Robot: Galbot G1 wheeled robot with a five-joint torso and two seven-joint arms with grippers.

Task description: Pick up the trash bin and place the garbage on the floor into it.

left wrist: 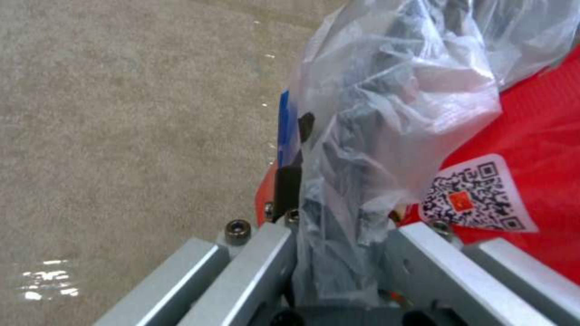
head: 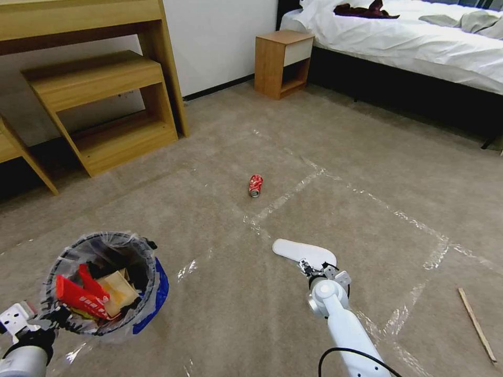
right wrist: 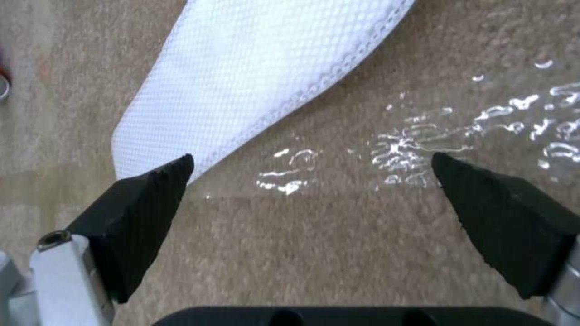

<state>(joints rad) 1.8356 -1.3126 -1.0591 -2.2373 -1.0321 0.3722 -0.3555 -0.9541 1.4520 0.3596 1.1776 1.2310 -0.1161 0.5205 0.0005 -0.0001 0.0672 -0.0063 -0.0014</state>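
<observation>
My left gripper [head: 57,317] is shut on the near rim of the trash bin [head: 139,275], holding it at the lower left. Its clear bag [left wrist: 387,113] fills the jaws, and red wrappers [head: 78,298] and a cardboard piece [head: 119,290] lie inside. A white insole [head: 304,252] lies on the carpet floor [head: 367,209] in the middle; in the right wrist view the insole [right wrist: 253,77] has its end beside one fingertip. My right gripper [head: 313,270] hangs open just over the insole's near end. A crushed red can [head: 255,185] lies farther off. A wooden stick [head: 477,324] lies at the right.
Shiny tape strips [head: 419,225] cross the carpet. A wooden desk with low shelves [head: 99,99] stands at the back left, a bedside table [head: 283,63] at the back, and a bed [head: 408,47] along the back right.
</observation>
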